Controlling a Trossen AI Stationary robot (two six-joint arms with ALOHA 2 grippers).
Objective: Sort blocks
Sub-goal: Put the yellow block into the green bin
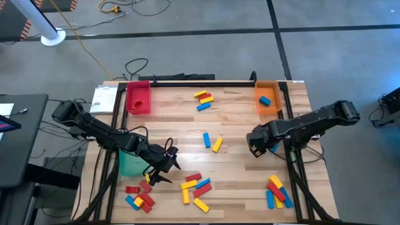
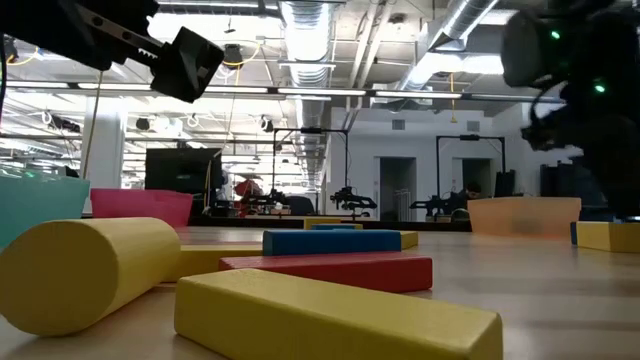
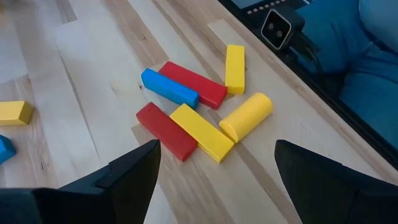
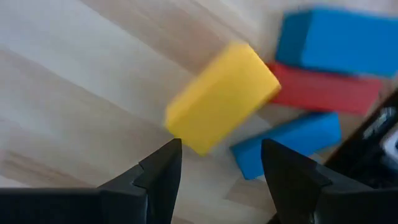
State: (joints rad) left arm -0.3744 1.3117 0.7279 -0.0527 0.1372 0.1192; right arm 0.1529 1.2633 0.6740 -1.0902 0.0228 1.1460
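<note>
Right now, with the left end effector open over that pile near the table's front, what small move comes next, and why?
Probably lower the left end effector and move it forward to the long yellow rectangular block. Its fingers stand open with nothing between them, and in the left wrist view that block lies just ahead of the gap, pressed against a red rectangular block, so descend carefully.

Red, yellow, blue blocks (image 3: 200, 121)

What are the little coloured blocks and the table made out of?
The blocks look like painted wood, maybe plastic: solid colour, smooth, faintly shiny faces, crisp edges, no grain showing. The table looks like pale wood, sealed smooth: long plank strips with grain lines.
</note>
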